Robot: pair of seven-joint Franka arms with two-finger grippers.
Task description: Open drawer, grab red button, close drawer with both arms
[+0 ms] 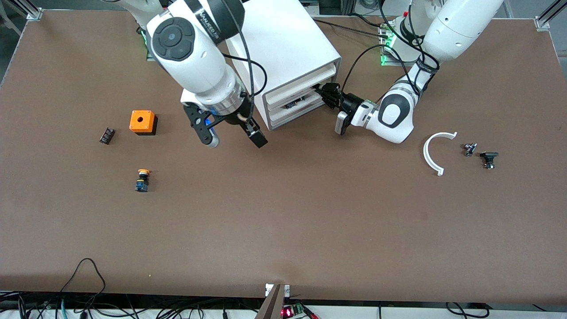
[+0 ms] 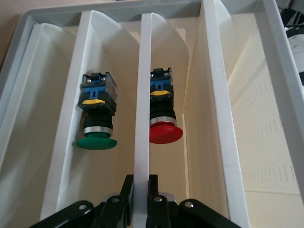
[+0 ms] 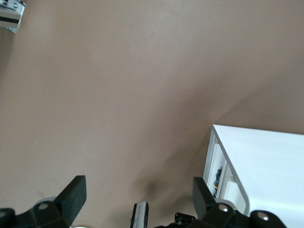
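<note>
The left gripper (image 2: 140, 197) is clamped on the edge (image 2: 142, 95) of the drawer (image 1: 296, 101), where the button (image 2: 163, 110) lies. That thin wall could slip free if pulled askew. The right gripper (image 1: 232, 133) is held open beside the cabinet (image 1: 283, 48).

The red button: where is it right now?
The red button lies inside the drawer above the one holding a green button; the left gripper pinches the edge of the red button's drawer.
</note>
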